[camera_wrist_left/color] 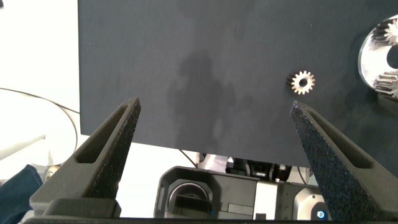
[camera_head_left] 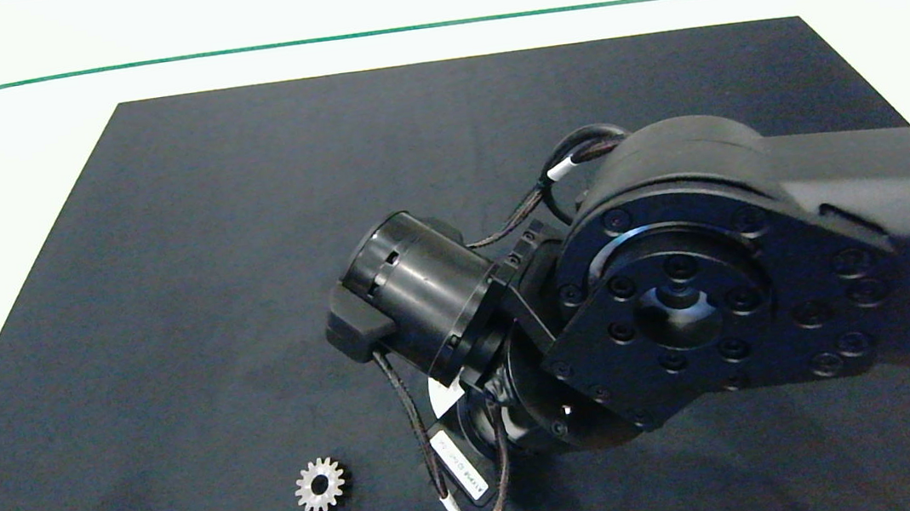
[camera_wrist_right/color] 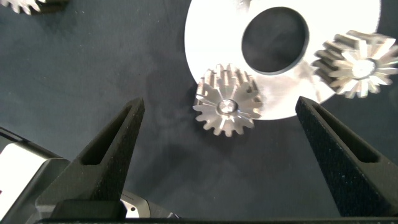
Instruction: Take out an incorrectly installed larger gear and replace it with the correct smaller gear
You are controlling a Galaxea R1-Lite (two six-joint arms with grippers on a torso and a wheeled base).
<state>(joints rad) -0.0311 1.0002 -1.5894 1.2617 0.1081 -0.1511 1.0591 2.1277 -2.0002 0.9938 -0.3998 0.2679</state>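
The smaller gear (camera_head_left: 320, 485) just lies flat on the dark mat (camera_head_left: 190, 260), off to the left of the right arm. The right gripper (camera_wrist_right/color: 217, 162) hovers spread wide over a white plate (camera_wrist_right/color: 205, 37) carrying a ridged gear (camera_wrist_right/color: 227, 101) and the larger gear (camera_wrist_right/color: 357, 63). The left gripper (camera_wrist_left/color: 214, 155) is spread wide too.

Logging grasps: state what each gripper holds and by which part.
Nothing is held. The left gripper and the right gripper are both open and empty, the right above a mounted gear.
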